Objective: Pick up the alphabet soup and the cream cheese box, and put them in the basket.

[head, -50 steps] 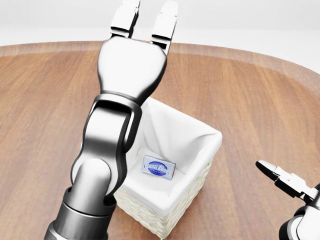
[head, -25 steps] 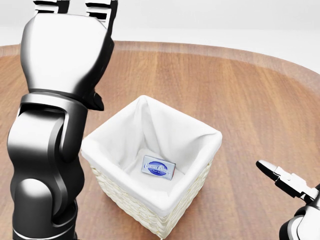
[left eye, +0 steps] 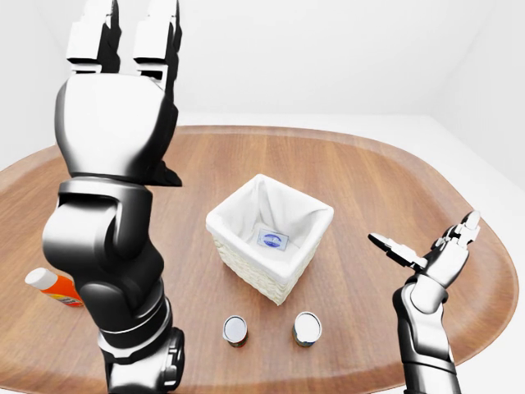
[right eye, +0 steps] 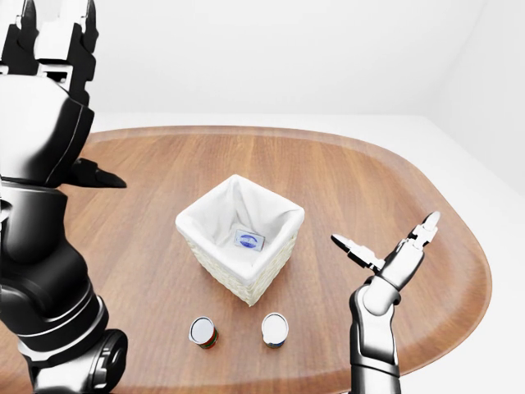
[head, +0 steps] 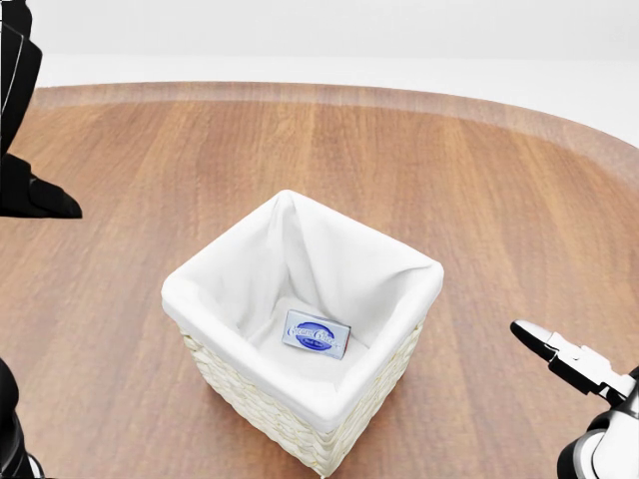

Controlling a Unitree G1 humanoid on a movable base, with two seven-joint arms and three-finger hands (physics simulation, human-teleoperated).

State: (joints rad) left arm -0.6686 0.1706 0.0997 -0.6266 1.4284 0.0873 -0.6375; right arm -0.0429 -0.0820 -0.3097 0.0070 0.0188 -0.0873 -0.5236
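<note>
Left hand (left eye: 123,49) raised high over table's left side, fingers apart, empty. Right hand (left eye: 426,250) low near table's right edge, fingers splayed, empty. Cream cheese box (head: 317,333) lies flat on basket (head: 399,344) floor, mid-table. Two cans stand upright near table's near edge below basket: left can (left eye: 235,330), right can (left eye: 307,327); which is soup, cannot tell. Right hand looks nearer both. Orange bottle (left eye: 51,287) at left edge.
</note>
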